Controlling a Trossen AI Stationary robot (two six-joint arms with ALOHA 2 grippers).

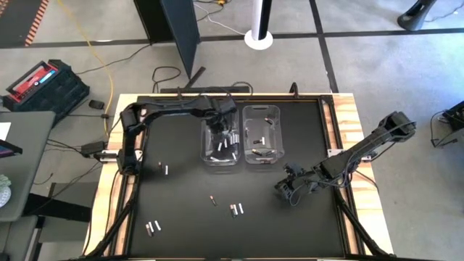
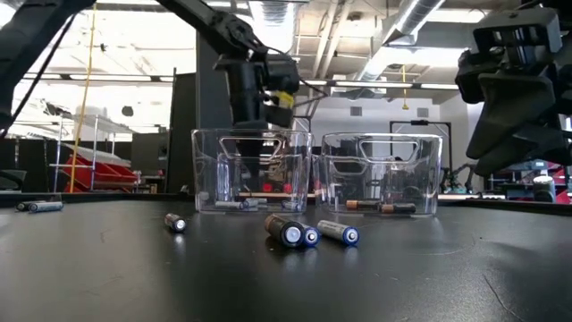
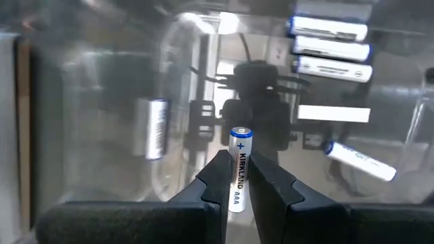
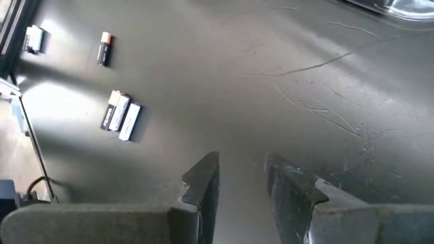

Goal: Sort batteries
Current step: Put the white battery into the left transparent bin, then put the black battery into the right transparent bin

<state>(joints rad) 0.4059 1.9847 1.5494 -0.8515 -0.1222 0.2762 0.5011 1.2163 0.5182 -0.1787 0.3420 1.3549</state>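
1. The left gripper hangs over the left bin, toward 12 o'clock on the desk, its jaws pinched on a white cell that stands upright between them, plus end up.
2. In that bin lie more white cells; from the wrist, three sit side by side and another lies slanted.
3. The right bin, touching the left one, holds a few dark cells.
4. The right gripper hovers low over bare desk at about 4 o'clock, jaws partly apart with nothing between them.
5. Loose batteries lie on the desk: three near 6 o'clock with a dark one just at their 10 o'clock, a pair at 7 o'clock, and two toward 9 o'clock.
6. From desk level, four cells lie in front of the bins, and two off toward the side.
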